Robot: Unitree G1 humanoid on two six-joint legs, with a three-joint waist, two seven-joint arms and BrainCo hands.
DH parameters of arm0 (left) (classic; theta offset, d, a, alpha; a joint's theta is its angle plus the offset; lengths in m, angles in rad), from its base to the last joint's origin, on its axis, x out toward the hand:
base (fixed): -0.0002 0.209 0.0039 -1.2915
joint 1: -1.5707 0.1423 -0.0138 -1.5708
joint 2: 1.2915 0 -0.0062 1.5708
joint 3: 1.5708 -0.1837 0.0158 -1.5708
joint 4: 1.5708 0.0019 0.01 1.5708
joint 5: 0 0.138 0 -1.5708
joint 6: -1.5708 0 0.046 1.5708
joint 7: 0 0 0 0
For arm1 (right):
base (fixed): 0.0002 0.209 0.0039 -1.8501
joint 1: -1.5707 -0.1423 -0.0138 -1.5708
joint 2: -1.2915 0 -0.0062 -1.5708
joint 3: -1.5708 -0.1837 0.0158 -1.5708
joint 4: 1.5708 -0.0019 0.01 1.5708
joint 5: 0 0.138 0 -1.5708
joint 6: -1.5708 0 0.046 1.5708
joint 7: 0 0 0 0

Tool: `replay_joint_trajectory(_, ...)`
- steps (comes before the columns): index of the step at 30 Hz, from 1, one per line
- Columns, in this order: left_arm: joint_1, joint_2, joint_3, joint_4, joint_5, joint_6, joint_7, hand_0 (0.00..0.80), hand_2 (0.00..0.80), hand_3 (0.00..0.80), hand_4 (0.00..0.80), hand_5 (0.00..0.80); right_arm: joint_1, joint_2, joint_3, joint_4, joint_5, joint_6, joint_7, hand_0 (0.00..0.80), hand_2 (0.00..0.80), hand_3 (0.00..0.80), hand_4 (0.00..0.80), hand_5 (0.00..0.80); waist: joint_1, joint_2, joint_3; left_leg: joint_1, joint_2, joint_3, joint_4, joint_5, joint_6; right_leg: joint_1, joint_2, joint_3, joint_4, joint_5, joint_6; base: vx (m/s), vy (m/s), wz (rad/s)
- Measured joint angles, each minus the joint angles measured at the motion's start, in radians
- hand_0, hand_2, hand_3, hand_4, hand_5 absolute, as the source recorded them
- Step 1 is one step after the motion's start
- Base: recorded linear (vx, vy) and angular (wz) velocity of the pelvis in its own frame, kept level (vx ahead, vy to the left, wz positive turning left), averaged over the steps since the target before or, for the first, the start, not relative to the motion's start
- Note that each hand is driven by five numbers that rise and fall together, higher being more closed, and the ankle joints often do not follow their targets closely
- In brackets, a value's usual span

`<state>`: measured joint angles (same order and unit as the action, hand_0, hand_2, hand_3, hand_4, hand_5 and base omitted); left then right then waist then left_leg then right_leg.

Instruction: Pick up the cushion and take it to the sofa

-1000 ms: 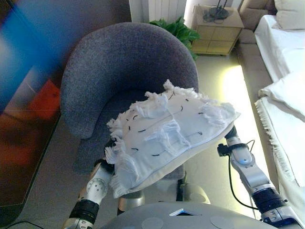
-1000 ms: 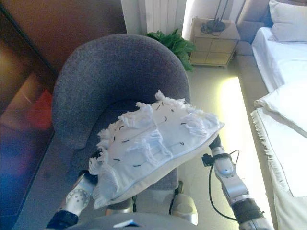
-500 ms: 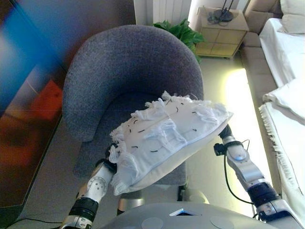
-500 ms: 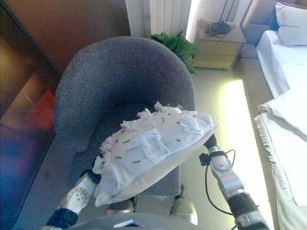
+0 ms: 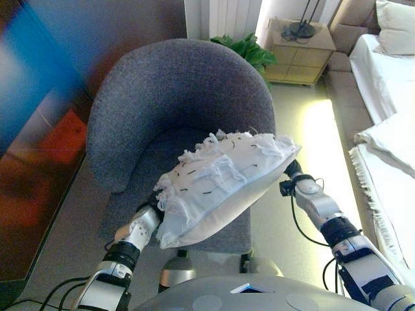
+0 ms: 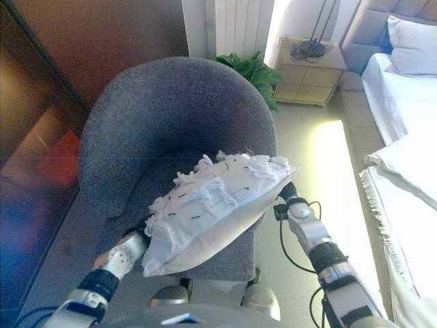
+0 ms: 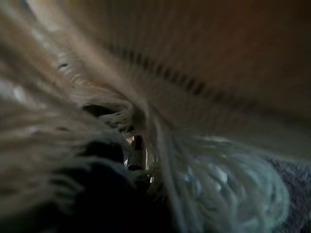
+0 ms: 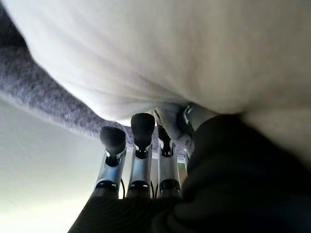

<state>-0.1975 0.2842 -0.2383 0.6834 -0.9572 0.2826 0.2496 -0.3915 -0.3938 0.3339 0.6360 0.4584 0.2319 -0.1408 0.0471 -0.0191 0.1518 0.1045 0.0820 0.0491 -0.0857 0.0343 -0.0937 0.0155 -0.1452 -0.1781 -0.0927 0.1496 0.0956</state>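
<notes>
A white cushion (image 5: pixel 224 181) with tufted fringe is carried between my two hands over the seat of a grey round-backed armchair (image 5: pixel 175 84). It tilts, with its right end higher. My left hand (image 5: pixel 150 208) is tucked under the cushion's fringed left end, and its wrist view shows only fringe (image 7: pixel 194 184) and the dark cover (image 7: pixel 97 204). My right hand (image 8: pixel 141 145) is under the right end, with straight fingers (image 8: pixel 112 141) against the cushion's plain underside (image 8: pixel 170 53). Whether the cushion touches the seat is hidden.
A bed (image 5: pixel 389 78) with white bedding and a fringed blanket (image 5: pixel 382 175) runs along the right. A strip of pale floor (image 5: pixel 324 136) lies between chair and bed. Behind the chair are a green plant (image 5: pixel 245 46) and a wooden bedside cabinet (image 5: pixel 299 46). A dark panel (image 5: pixel 39 129) stands at left.
Both arms have stretched forward and lowered the cushion toward the armchair seat. The camera has shifted a little as well.
</notes>
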Motion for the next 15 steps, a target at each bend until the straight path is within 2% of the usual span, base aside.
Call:
replay_joint_trajectory(4,-0.194,-0.003,-0.043,0.219,-0.008,0.035,0.021,0.800,0.800,0.800,0.800,0.800,-0.211,0.033,0.022,0.210,0.108,0.049,0.018,0.800,0.800,0.800,0.800,0.800,-0.002,0.009,0.008,-0.066,-0.003,-0.004,0.000,0.029,-0.002,-0.067,0.000,0.002,0.002,0.025,-0.009,-0.100,0.064,0.01)
replay_joint_trajectory(8,-0.295,-0.011,-0.042,0.336,-0.032,0.048,0.018,0.800,0.800,0.800,0.800,0.800,-0.312,0.033,0.028,0.349,0.151,0.083,0.067,0.800,0.800,0.800,0.800,0.800,-0.005,0.027,0.022,-0.084,-0.003,-0.003,0.000,0.031,-0.003,-0.087,-0.001,0.003,0.001,0.026,-0.007,-0.093,0.059,-0.01)
replay_joint_trajectory(9,-0.343,-0.011,-0.041,0.404,-0.054,0.052,0.016,0.800,0.800,0.800,0.800,0.800,-0.351,0.037,0.028,0.400,0.155,0.088,0.076,0.800,0.800,0.800,0.800,0.800,-0.006,0.029,0.027,-0.100,-0.003,-0.002,0.002,0.035,-0.002,-0.102,-0.001,0.005,0.001,0.031,-0.008,-0.082,0.072,-0.02)
replay_joint_trajectory(15,-0.461,-0.007,-0.042,0.512,-0.098,0.081,0.010,0.800,0.800,0.800,0.800,0.800,-0.485,0.030,0.029,0.479,0.151,0.160,0.119,0.800,0.800,0.800,0.800,0.800,-0.009,0.032,0.088,-0.136,-0.004,-0.002,0.000,0.050,-0.004,-0.138,0.000,0.007,0.003,0.045,-0.013,0.010,0.082,0.00)
